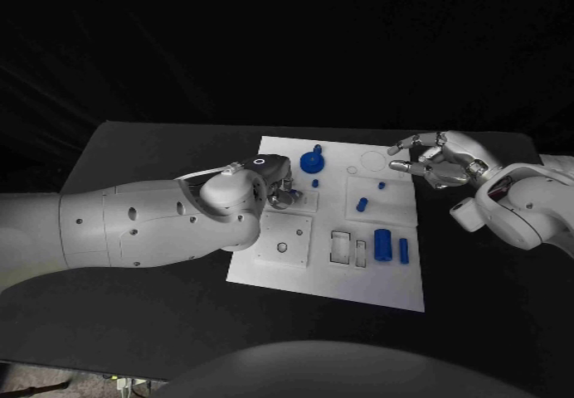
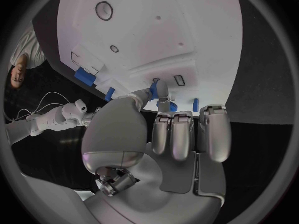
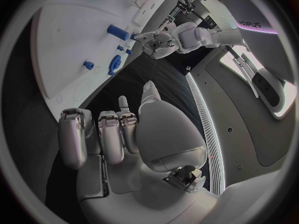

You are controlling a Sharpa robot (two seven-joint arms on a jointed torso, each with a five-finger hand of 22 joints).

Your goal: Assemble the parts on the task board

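Note:
The white task board (image 1: 389, 282) lies in the middle of the black table. My left hand (image 1: 278, 186) hovers over its left half and pinches a small blue part (image 2: 153, 90) between thumb and a finger, low over the board. Loose blue parts lie on the board: a round knob piece (image 1: 313, 157) at the far side, a small peg (image 1: 362, 203), a thick cylinder (image 1: 383, 243) and a slim one (image 1: 405, 250). My right hand (image 1: 436, 159) hangs at the board's far right corner, its fingers loosely apart and holding nothing. It also sees the left hand (image 3: 159, 40) across the board.
Raised white blocks with slots and holes (image 1: 347, 249) stand on the near half of the board. Black table (image 1: 143, 315) runs wide on the left and in front. The right arm's white forearm (image 1: 527, 203) lies beside the board's right edge.

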